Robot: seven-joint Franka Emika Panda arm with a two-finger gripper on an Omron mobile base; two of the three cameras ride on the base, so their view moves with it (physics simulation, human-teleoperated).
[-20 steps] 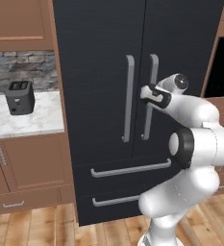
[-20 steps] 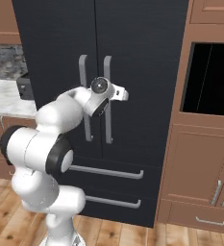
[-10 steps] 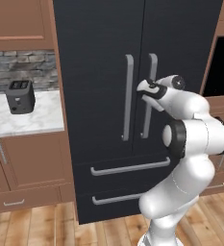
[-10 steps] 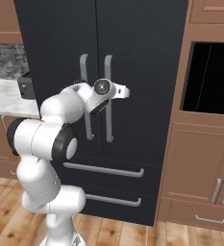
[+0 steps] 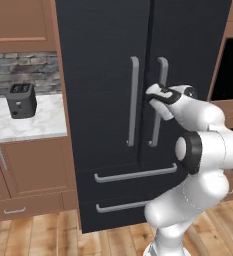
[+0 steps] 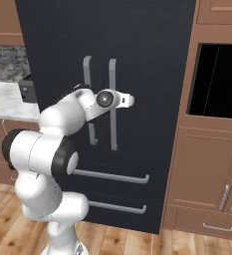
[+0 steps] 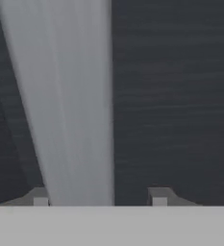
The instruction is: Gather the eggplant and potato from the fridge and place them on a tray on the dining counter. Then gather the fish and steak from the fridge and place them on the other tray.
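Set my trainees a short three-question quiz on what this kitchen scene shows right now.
1. True or false: both doors of the fridge stand open.
2. What do the fingertips of the tool straddle? A: the left door's handle. B: the right door's handle. C: a drawer handle.
3. What stands on the wall counter to the left of the fridge?

Key
1. False: the left door is closed and the right one is slightly ajar.
2. B.
3. A black toaster.
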